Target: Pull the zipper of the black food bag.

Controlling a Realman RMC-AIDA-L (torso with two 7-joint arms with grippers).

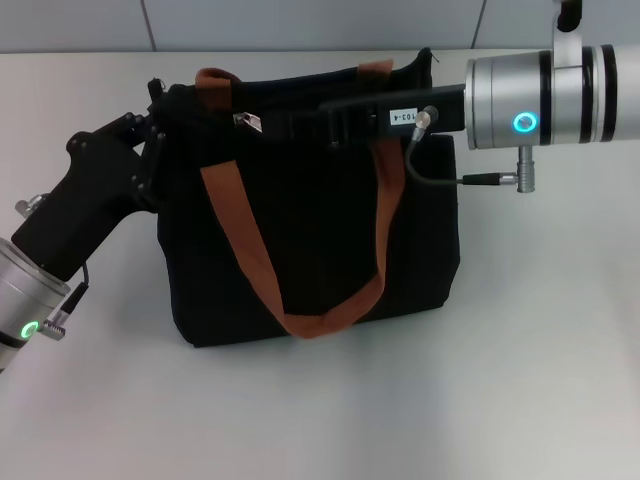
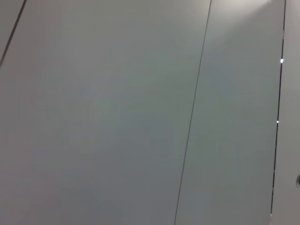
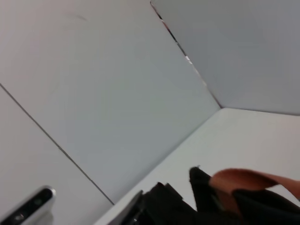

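The boxy black fabric food bag stood upright on the white tabletop. Both pincers, left and right, met its top edge; their spread couldn't be told. Unbraced, the soft bag might drag instead of the small silver zipper sliding.

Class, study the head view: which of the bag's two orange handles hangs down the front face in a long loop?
The near handle on the black food bag does. The far handle only peeks above the top edge behind the right arm.
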